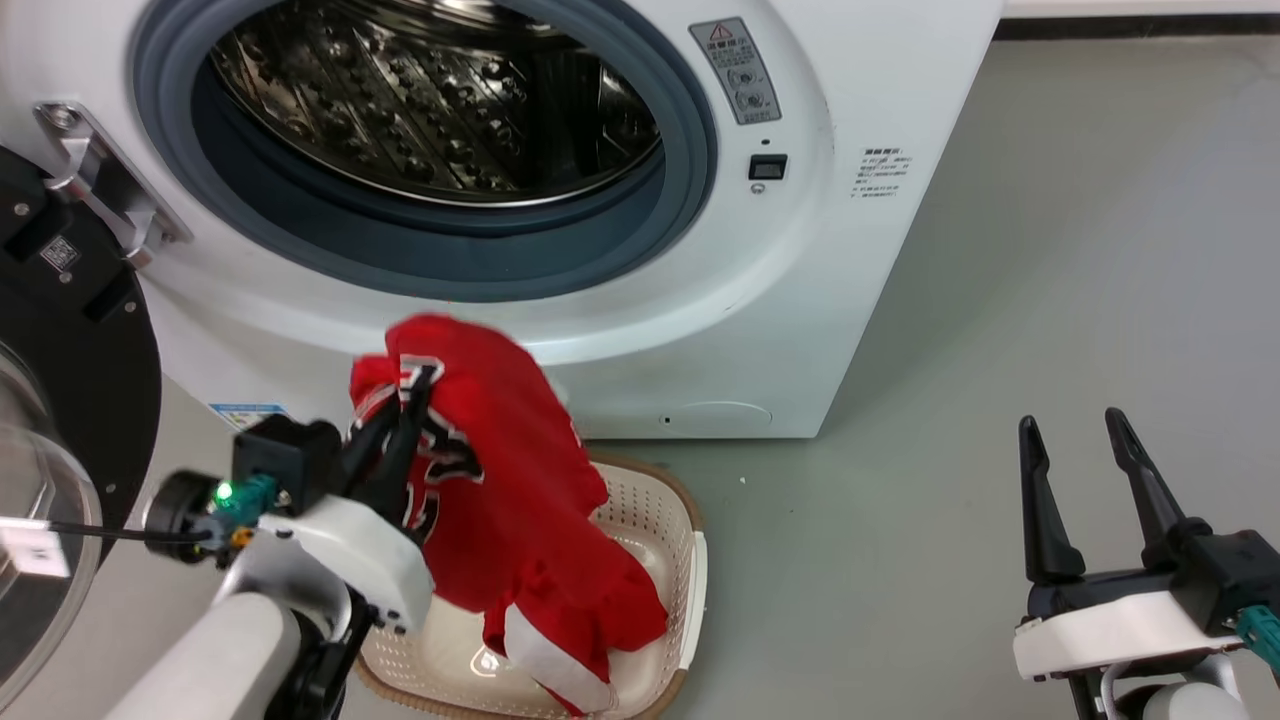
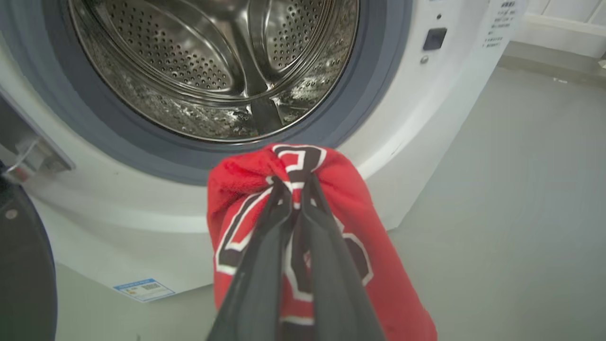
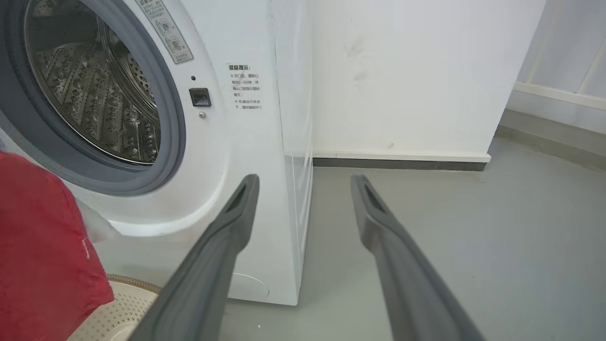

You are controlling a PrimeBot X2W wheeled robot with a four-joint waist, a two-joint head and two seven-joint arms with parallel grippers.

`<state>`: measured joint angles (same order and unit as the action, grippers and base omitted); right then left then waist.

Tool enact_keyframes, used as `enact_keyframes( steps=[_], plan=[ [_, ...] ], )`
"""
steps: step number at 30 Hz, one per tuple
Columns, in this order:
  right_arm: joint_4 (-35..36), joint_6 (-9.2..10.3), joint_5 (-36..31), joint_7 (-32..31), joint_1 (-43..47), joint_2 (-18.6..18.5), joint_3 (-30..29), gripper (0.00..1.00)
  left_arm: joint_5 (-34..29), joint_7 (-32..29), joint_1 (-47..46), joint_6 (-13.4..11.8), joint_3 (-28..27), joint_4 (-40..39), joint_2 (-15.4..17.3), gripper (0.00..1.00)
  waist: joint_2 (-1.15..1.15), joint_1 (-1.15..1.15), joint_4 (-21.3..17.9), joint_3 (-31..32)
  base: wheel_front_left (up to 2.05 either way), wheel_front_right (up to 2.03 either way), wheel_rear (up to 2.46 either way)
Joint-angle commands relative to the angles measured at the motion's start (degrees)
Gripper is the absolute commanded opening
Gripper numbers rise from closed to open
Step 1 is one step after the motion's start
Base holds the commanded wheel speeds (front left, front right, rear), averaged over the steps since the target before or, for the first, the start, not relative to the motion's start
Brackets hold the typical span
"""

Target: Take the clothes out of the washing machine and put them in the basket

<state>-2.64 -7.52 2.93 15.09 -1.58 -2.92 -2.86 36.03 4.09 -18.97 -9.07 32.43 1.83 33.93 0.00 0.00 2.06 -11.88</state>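
My left gripper (image 1: pixel 415 390) is shut on a red jersey (image 1: pixel 510 480) with black-and-white numerals, held in front of the washing machine (image 1: pixel 800 250) below its porthole. The cloth hangs down into the cream basket (image 1: pixel 650 500) on the floor, its white-banded end (image 1: pixel 550 660) lying inside. In the left wrist view the fingers (image 2: pixel 265 246) pinch the jersey (image 2: pixel 331 189), and the steel drum (image 2: pixel 213 71) behind looks bare. My right gripper (image 1: pixel 1075 440) stands open at the lower right, away from the machine, with nothing between its fingers (image 3: pixel 227 237). The red cloth (image 3: pixel 42 246) and basket rim (image 3: pixel 132 284) show at the right wrist view's left.
The black-framed glass door (image 1: pixel 60 400) hangs open at the left, close to my left arm. Grey floor (image 1: pixel 1050 300) stretches to the right of the machine. A white wall with a dark skirting (image 3: pixel 402 163) stands behind the machine.
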Motion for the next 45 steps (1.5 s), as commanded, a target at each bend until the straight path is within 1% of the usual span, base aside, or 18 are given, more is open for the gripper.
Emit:
enact_keyframes(
  steps=[1, 6, 12, 15, 20, 22, 26, 29, 31, 34, 40, 45],
  plan=[
    [0.2, 0.06, -0.5, 0.1, -1.1, 0.1, 0.1, 1.0, 0.3, 0.0, 0.7, 0.4, 0.3, 2.1, -0.3, 0.0, 0.0, 0.0, -0.2, -1.1, 0.0, 0.0, 0.0],
    [0.5, 0.06, -0.7, 0.1, -2.3, 0.1, 0.4, 1.0, 0.7, -0.1, -0.2, 3.2, 2.6, 12.7, -2.4, 0.0, 0.0, 0.0, -1.5, -4.4, 0.0, 0.0, 0.0],
    [1.3, 0.06, -1.1, 0.1, -3.9, 0.1, 0.4, 1.0, 0.8, 0.6, -4.6, 6.3, 4.8, 25.5, -7.0, 0.0, 0.0, 0.0, -3.5, -9.7, 0.0, 0.0, 0.0],
    [1.8, 0.06, -1.2, 0.1, -4.9, 0.1, 0.6, 1.0, 0.4, 0.6, -7.5, 7.5, 5.7, 32.1, -8.8, 0.0, 0.0, 0.0, -4.9, -12.8, 0.0, 0.0, 0.0],
    [2.5, 0.06, -0.8, 0.1, -6.6, 0.1, 0.7, 1.0, 0.8, 0.9, -12.5, 9.4, 6.3, 42.7, -12.7, 0.0, 0.0, 0.0, -7.4, -18.1, 0.0, 0.0, 0.0],
    [2.8, 0.06, -0.8, 0.1, -7.1, 0.1, 0.8, 1.0, 0.9, 0.9, -14.6, 10.0, 6.4, 46.7, -13.9, 0.0, 0.0, 0.0, -8.3, -20.0, 0.0, 0.0, 0.0],
    [3.5, 0.06, -0.3, 0.1, -8.5, 0.1, 1.1, 1.0, 1.6, 1.7, -18.1, 10.4, 5.6, 54.4, -15.1, 0.0, 0.0, 0.0, -10.2, -23.7, 0.0, 0.0, 0.0],
    [3.8, 0.06, -0.1, 0.1, -8.7, 0.1, 1.1, 1.0, 2.3, 2.3, -20.1, 9.9, 4.5, 59.9, -14.9, 0.0, 0.0, 0.0, -11.2, -26.0, 0.0, 0.0, 0.0],
    [4.0, 0.06, 0.1, 0.1, -9.0, 0.1, 1.0, 1.0, 3.0, 3.2, -21.4, 9.1, 3.5, 62.8, -14.7, 0.0, 0.0, 0.0, -11.5, -27.1, 0.0, 0.0, 0.0],
    [4.3, 0.06, 0.2, 0.1, -9.2, 0.1, 1.0, 1.0, 3.8, 4.3, -22.5, 8.8, 2.6, 65.0, -14.8, 0.0, 0.0, 0.0, -11.7, -28.3, 0.0, 0.0, 0.0],
    [4.5, 0.06, -0.6, 0.1, -9.5, 0.1, 1.2, 1.0, 3.8, 6.2, -25.3, 10.0, 2.7, 68.6, -15.3, 0.0, 0.0, 0.0, -11.2, -30.6, 0.0, 0.0, 0.0],
    [4.6, 0.06, -0.9, 0.1, -10.2, 0.1, 1.2, 1.0, 4.0, 7.2, -26.3, 10.8, 2.9, 70.0, -16.3, 0.0, 0.0, 0.0, -10.5, -30.4, 0.0, 0.0, 0.0]
  ],
)
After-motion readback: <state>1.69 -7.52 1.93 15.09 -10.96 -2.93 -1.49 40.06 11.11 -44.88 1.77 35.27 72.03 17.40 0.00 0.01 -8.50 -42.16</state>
